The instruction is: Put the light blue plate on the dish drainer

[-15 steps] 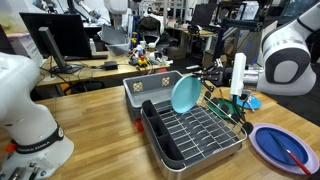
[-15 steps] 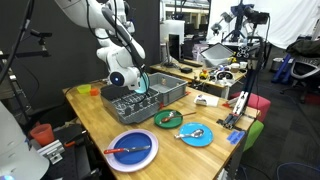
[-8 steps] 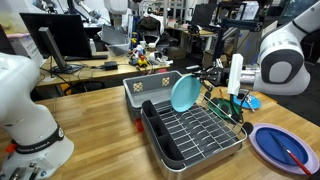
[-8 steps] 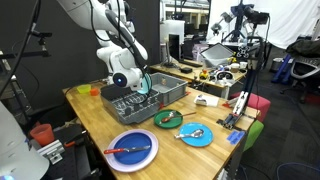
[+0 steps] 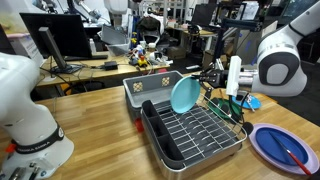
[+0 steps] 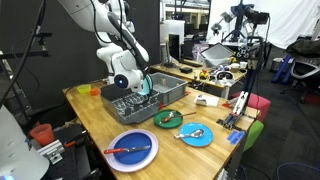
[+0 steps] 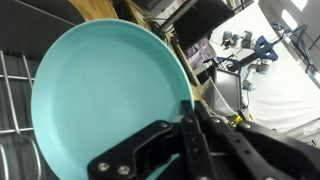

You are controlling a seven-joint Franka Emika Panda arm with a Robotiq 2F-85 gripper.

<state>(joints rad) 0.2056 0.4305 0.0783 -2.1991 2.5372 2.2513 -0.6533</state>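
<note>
The light blue plate (image 5: pixel 184 93) stands on edge, tilted, over the far end of the dish drainer (image 5: pixel 195 135), a silver wire rack on a dark tray. My gripper (image 5: pixel 207 92) is shut on the plate's rim and holds it. In the wrist view the plate (image 7: pixel 95 95) fills the left, with the black fingers (image 7: pixel 150 150) clamped on its edge and rack wires (image 7: pixel 12 100) behind. In an exterior view the plate (image 6: pixel 142 85) shows above the drainer (image 6: pixel 135 105) by the gripper (image 6: pixel 133 82); whether it touches the wires I cannot tell.
A grey plastic bin (image 5: pixel 150 89) sits just behind the drainer. A purple-rimmed plate (image 5: pixel 283 146) with a red utensil lies beside the rack. A green plate (image 6: pixel 168 118), a blue plate (image 6: pixel 196 134) and an orange cup (image 6: pixel 84 90) are on the wooden table (image 5: pixel 95 130).
The arm has shifted very slightly; the plate stays gripped in almost the same place over the drainer.
</note>
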